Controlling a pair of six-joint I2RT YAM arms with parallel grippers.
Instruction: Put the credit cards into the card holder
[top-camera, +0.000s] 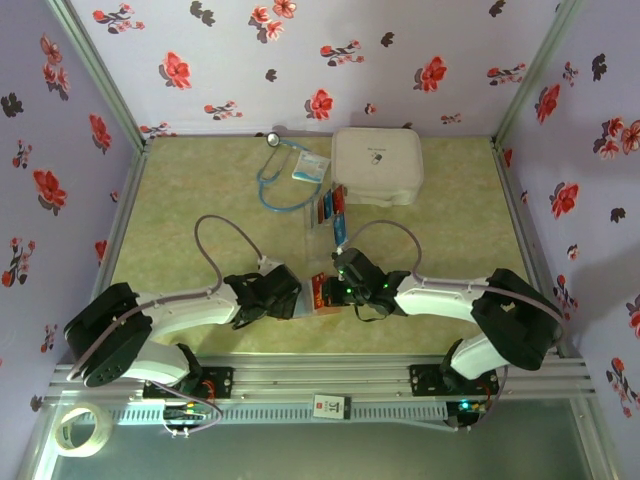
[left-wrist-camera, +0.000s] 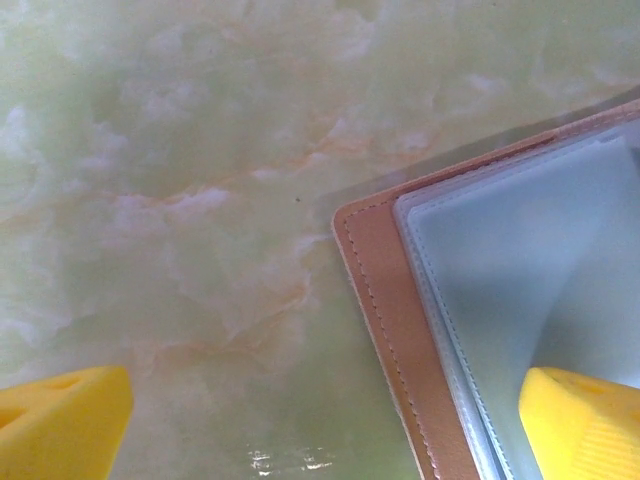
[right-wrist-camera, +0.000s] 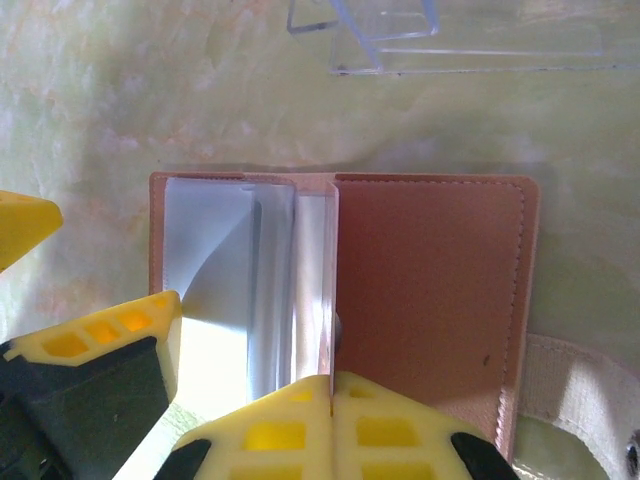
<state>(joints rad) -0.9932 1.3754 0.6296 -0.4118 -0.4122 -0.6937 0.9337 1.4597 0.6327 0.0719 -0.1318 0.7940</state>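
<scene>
arms (top-camera: 190, 310): white shells, black joints | cables (top-camera: 210, 219): grey | gripper fingers (left-wrist-camera: 60, 425): yellow

Card holder (right-wrist-camera: 430, 290): tan leather-like cover, matt, fine grain, stitched edge. Inner sleeves (right-wrist-camera: 215, 260): frosted clear soft plastic, slight sheen. Counter (left-wrist-camera: 180, 200): smooth marbled green-cream, glossy. Left gripper fingers (left-wrist-camera: 60, 420): yellow plastic, matt, faintly ridged. Tray (right-wrist-camera: 470, 40): clear hard plastic, glossy. White case (top-camera: 377, 165): smooth, matt.

top: high, from behind, looking down on whole table (top-camera: 180, 200) | wrists: close, downward | shared: card holder (right-wrist-camera: 430, 270)
</scene>
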